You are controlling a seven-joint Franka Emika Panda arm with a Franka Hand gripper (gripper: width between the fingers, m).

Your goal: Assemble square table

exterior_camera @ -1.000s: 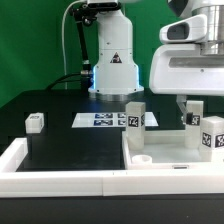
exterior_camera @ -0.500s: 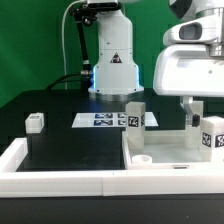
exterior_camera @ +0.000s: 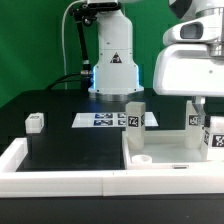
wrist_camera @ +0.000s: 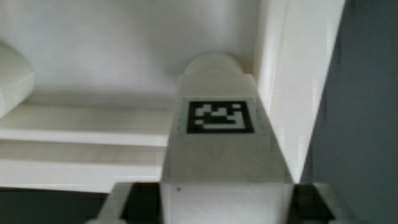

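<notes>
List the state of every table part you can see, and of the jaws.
Jaws: closed on a leg.
Gripped leg: upright between the jaws; cannot tell whether it is lifted.
Neighbouring leg: upright, free.
Middle leg: upright, free, at the top's far edge.
Far leg: alone on the black surface, free.
Table top: lying flat.

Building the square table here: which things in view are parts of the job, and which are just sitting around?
Job parts:
- tabletop
- leg standing on it
- leg between the gripper jaws
- leg by the exterior view's right edge
- small leg on the black mat

Not parts:
- marker board
- white rim bars
</notes>
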